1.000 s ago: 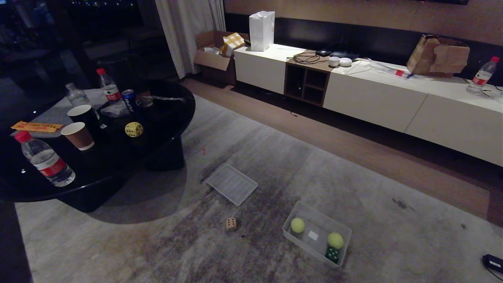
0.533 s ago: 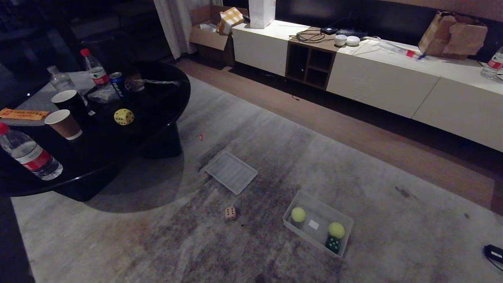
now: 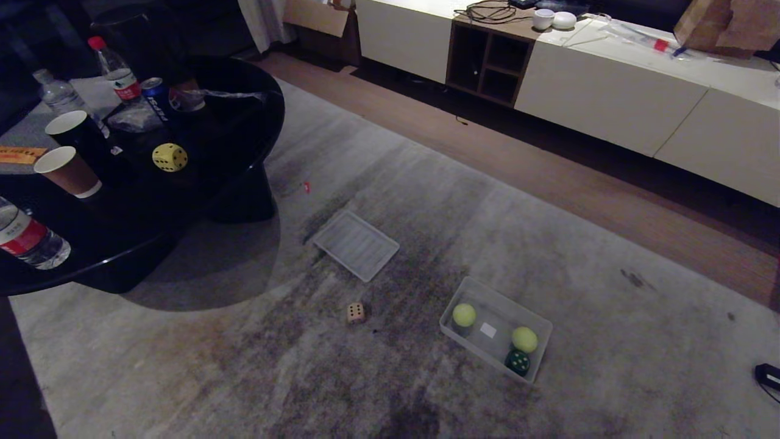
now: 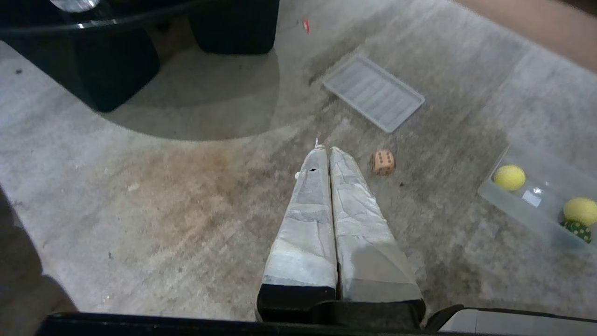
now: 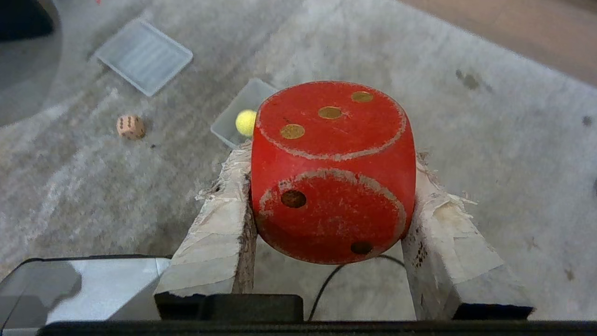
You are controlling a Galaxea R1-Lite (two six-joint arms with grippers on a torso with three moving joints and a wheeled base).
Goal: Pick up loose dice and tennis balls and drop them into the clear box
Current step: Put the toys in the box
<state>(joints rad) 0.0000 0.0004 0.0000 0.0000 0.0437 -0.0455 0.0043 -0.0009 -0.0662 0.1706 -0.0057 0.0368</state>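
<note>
Right gripper [image 5: 333,186]: we hold the red die [image 5: 333,172] clamped between the two padded fingers [image 5: 219,224], which press on opposite flat faces; we judge this the surest purchase on a cube with rounded corners. The three-pip face is in plain view of the wrist camera. The gripper hangs above the carpet [image 5: 489,140], and past the die we see one corner of the clear box [image 3: 496,329] with a tennis ball [image 5: 246,122] in it, so the load is aimed roughly toward its destination but is not yet over it.

Left gripper [image 4: 329,156]: fingers pressed together, nothing between them, pointing down at bare carpet just beside the tan die [image 4: 383,162]. We take this arm to be idle while the right one carries.

Clear box: it sits open on the carpet and holds two tennis balls [image 3: 464,314] [image 3: 524,339] and the dark green die [image 3: 518,362], which touches the nearer ball. A small white label lies between the balls. Its ribbed lid [image 3: 355,245] lies apart, flat on the carpet, leaving the mouth free for drops.

Remaining loose items: the tan die [image 3: 356,313] on the carpet in front of the lid, left of the box, and the yellow die [image 3: 169,157] on the black round table [image 3: 231,146], among paper cups [image 3: 67,172] and bottles [image 3: 27,241]. By our count three dice are yet to be boxed, the held one first.
</note>
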